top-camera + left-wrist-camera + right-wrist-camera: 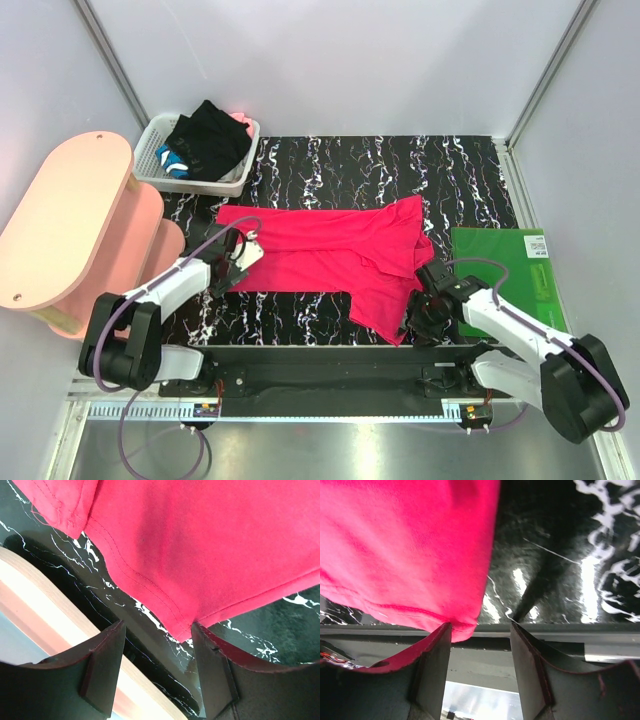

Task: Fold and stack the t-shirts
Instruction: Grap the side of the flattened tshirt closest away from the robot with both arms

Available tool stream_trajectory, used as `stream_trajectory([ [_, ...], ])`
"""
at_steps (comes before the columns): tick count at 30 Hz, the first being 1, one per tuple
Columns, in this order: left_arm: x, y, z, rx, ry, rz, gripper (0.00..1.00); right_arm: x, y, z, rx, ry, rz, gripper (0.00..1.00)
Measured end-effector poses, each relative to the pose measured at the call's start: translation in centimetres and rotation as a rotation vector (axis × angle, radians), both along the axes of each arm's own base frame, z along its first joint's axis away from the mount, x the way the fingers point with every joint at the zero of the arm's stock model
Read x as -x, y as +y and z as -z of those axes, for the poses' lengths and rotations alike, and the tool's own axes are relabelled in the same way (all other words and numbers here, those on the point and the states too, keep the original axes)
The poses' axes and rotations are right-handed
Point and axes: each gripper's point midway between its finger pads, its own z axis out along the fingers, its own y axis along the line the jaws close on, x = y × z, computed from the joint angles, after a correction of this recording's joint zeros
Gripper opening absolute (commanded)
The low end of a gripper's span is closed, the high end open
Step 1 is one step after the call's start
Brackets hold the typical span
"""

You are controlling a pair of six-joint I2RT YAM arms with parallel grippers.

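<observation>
- Early on, by my reading: the red shirt's far side is folded over and nothing is stacked.
- Red shirt [320, 250] lies mostly flat across the middle of the table [400, 165]. Its right part is rumpled, and one flap trails to the table's near edge.
- Black shirt [210, 140] sits crumpled in the basket [200, 186] at the far left, with other cloth beside it. It has not been taken out.
- Left fingers [107, 660] stand apart, low at the red shirt's left end. A hemmed corner of the cloth points into the gap, just at the tip of one finger, and neither finger is pinching it.
- Right fingers [530, 665] also stand apart, down at the near-right flap. The hem corner reaches one fingertip, and the rest of the gap shows bare table.
- Both arms look placed to take hold of the two near corners, which I judge to be the lead-in to the next fold of the red shirt.
- Left to do: grip and finish folding the red shirt, fetch the black one, spread and fold it, then lay one on the other.
- Green mat [505, 270] lies to the right with nothing on it. Whether the stack belongs there I cannot tell.
</observation>
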Motion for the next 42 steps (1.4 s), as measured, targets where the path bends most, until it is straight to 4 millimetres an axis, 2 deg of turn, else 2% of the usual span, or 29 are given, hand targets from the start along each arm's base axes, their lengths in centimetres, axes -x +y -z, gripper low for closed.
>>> stream_trajectory([
  [4,-0.1,0.0,0.3,0.002,0.004,0.0,0.6,-0.4,0.6,0.4,0.002,0.011,-0.005,0.54],
  [7,-0.1,-0.1,0.8,0.002,0.017,0.0,0.61,-0.8,1.3,0.4,-0.006,0.008,-0.015,0.47],
  [10,-0.4,0.0,0.9,-0.001,0.01,0.001,0.6,-1.0,1.9,0.5,-0.018,0.008,-0.02,0.34],
  [11,-0.6,0.1,0.9,-0.004,0.004,-0.003,0.6,-1.0,2.1,0.6,-0.019,0.008,-0.021,0.24],
  [14,-1.4,0.3,0.9,-0.015,-0.014,-0.008,0.63,-1.0,2.3,0.6,-0.021,0.007,-0.02,0.15],
  [16,-1.9,0.4,0.9,-0.02,-0.025,-0.015,0.67,-1.0,2.4,0.6,-0.022,0.006,-0.019,0.04],
  [18,-2.4,0.6,0.7,-0.026,-0.04,-0.02,0.71,-1.0,2.4,0.5,-0.023,0.003,-0.016,0.0],
  [21,-2.7,0.7,0.5,-0.03,-0.057,-0.025,0.76,-1.1,2.2,0.0,-0.024,-0.021,-0.011,0.0],
  [28,-2.4,0.5,0.3,-0.008,-0.064,-0.015,0.75,-0.8,1.8,-0.6,-0.02,-0.037,-0.007,0.0],
  [33,-1.9,0.1,0.7,0.007,-0.029,0.017,0.68,-0.8,1.8,-0.7,-0.021,-0.038,-0.007,0.0],
  [38,-2.0,-0.2,1.1,0.007,0.045,0.04,0.5,-0.7,1.8,-1.2,-0.03,-0.053,-0.007,0.0],
  [42,-2.3,-0.4,1.5,0.017,0.11,0.045,0.53,-0.7,1.7,-2.0,-0.045,-0.076,-0.005,0.0],
])
